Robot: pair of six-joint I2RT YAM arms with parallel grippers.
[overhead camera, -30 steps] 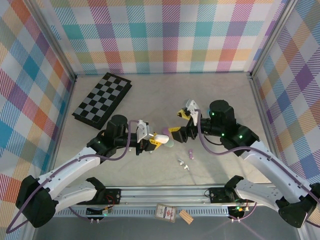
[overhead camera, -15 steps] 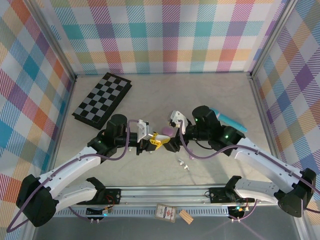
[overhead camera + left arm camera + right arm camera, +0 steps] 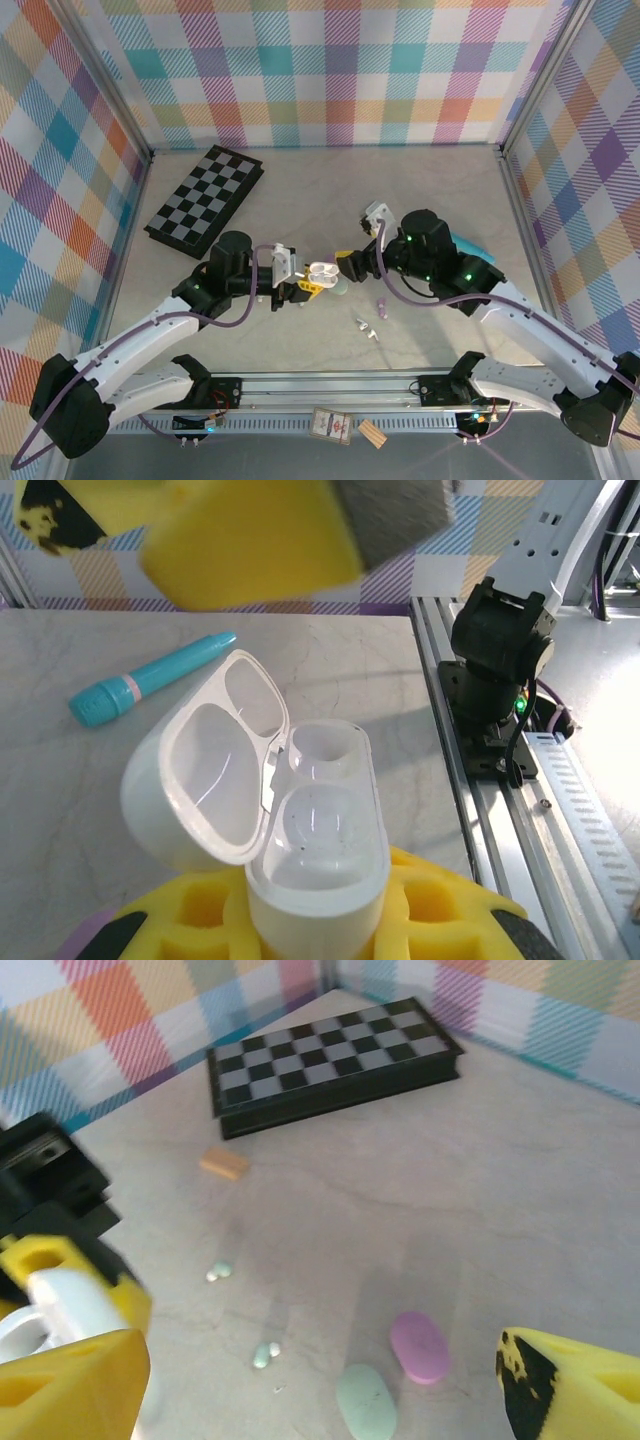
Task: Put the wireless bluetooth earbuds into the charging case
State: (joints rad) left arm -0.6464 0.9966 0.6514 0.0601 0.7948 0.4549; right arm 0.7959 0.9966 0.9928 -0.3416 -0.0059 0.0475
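step: fetch an earbud for the open case (image 3: pixel 300 820) (my read; none is loaded yet)
left gripper (image 3: pixel 312 282): pressed together on the case base, lid swung open, centre of the top view
right gripper (image 3: pixel 352 262): fingers spread wide with nothing between them, just right of the case
case wells: both empty, mouths facing up, lower centre of the left wrist view
earbuds: loose on the table (image 3: pixel 300 215); a white bud (image 3: pixel 362 322) and a purple bud (image 3: pixel 381 308) lie lower centre of the top view, and green buds (image 3: pixel 266 1353) lie centre-left of the right wrist view
clutter: purple case (image 3: pixel 420 1345) and green case (image 3: pixel 365 1400) at bottom centre of the right wrist view, stick (image 3: pixel 150 678) upper left of the left wrist view, chessboard (image 3: pixel 205 198) upper left of the top view
do well: go for the white bud (probably matches the white case), come straight down, pinch across its body
do well, left: hold the case level and unmoving so the wells face the incoming bud
risk: buds are tiny and glossy, likely to skid or twist in the pinch
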